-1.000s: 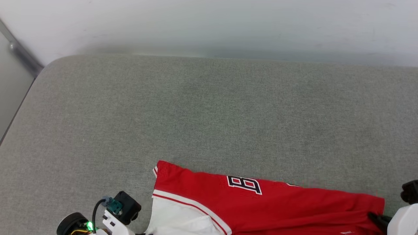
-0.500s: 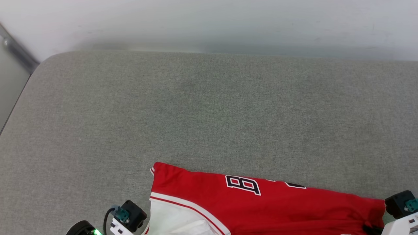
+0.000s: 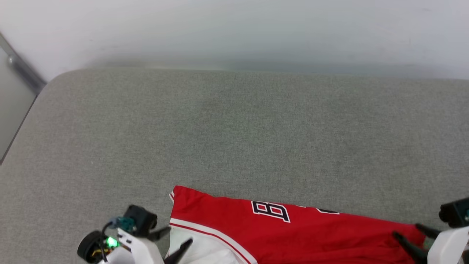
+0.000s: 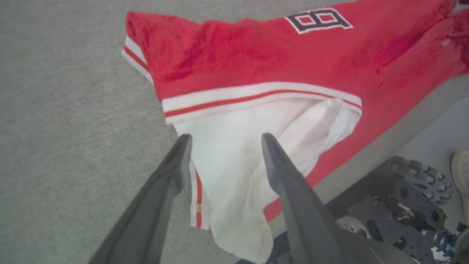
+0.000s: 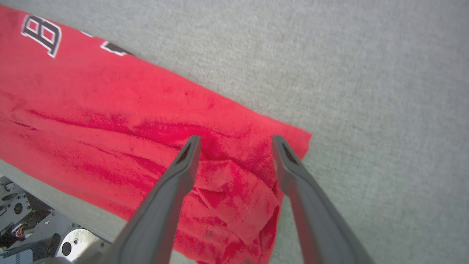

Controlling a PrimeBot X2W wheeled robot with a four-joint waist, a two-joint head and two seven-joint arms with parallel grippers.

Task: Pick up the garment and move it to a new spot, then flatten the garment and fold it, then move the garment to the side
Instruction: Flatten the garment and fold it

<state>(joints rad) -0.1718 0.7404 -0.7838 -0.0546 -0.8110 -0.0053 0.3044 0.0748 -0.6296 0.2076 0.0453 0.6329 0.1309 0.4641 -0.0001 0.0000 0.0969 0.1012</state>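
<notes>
I see the garment [image 3: 293, 234] lying along the near edge of the grey padded surface [image 3: 234, 128]. Its black "B" print faces up, its white side panel is at the left end, and some white cloth droops over the edge. My left gripper [image 3: 179, 235] is at that white panel, jaws spread apart and holding nothing. My right gripper [image 3: 406, 229] is over the bunched red corner at the other end, jaws also wide apart and empty. I cannot tell whether the fingertips touch the cloth. A pale wall [image 3: 234, 29] stands beyond the surface.
</notes>
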